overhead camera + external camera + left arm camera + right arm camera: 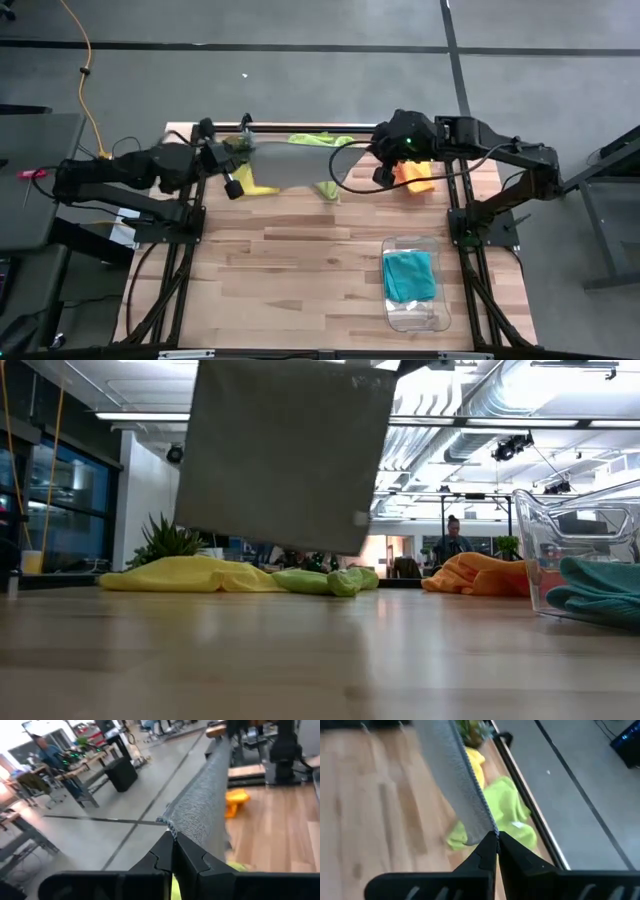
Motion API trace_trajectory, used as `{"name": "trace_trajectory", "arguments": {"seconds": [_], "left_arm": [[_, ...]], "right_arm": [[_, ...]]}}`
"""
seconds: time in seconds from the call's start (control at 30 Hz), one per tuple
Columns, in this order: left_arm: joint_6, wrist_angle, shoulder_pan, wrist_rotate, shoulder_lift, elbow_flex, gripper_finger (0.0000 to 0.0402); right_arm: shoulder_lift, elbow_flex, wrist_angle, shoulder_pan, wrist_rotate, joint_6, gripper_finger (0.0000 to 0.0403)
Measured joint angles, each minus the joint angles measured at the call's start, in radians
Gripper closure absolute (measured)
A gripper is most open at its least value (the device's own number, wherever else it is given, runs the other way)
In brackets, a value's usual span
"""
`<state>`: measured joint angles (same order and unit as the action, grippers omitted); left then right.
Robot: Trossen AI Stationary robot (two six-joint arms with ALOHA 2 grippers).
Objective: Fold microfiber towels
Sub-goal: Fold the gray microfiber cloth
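Note:
A grey microfiber towel (305,165) hangs spread between my two grippers over the table's far part. In the low view the grey towel (285,450) hangs as a flat sheet with its lower edge clear of the tabletop. My left gripper (172,847) is shut on one upper corner and my right gripper (496,845) on the other. A yellow towel (190,572) and a lime green towel (325,580) lie crumpled on the table under and behind it. An orange towel (415,177) lies in a heap at the far right. My left gripper pinches the grey towel's upper corner (170,824) between its two fingers, at their free ends. The top edge runs away from it toward the other arm, nearly taut. My right gripper pinches the opposite upper corner (489,829) between its two fingers, slanting down. The cloth hangs below, clear of the table.
A clear plastic bin (412,300) holding a teal towel (410,275) stands at the near right. A small dark-green plant-like clump (165,540) sits at the far left. Bare wood (290,270) stretches across the table's middle and near left.

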<state>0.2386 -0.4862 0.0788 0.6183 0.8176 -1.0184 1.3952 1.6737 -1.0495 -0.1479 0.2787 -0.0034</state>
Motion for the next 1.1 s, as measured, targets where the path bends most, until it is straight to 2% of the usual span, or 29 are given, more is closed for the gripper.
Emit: {"name": "trace_trajectory", "arguments": {"seconds": [0.2,0.3,0.43,0.63,0.9,1.1], "left_arm": [[0.016,0.175,0.068,-0.085,0.004,0.113,0.0401],[0.009,0.146,0.078,-0.135,0.002,0.134,0.0401],[-0.039,0.079,0.035,-0.159,-0.012,0.165,0.0401],[-0.212,0.028,-0.13,-0.166,-0.03,0.24,0.0401],[-0.566,0.026,-0.415,-0.15,-0.021,0.373,0.0401],[-0.818,0.082,-0.592,-0.094,0.008,0.49,0.0401]], "right_arm": [[-0.002,0.0,-0.017,-0.047,-0.007,-0.031,0.0403],[-0.002,-0.003,-0.032,-0.024,-0.029,-0.02,0.0403],[0.001,-0.055,-0.032,0.053,-0.043,0.042,0.0403],[0.001,-0.216,0.018,0.226,-0.048,0.225,0.0403],[0.001,-0.403,0.231,0.409,-0.073,0.496,0.0403],[0.001,-0.519,0.404,0.503,-0.091,0.69,0.0403]]}}
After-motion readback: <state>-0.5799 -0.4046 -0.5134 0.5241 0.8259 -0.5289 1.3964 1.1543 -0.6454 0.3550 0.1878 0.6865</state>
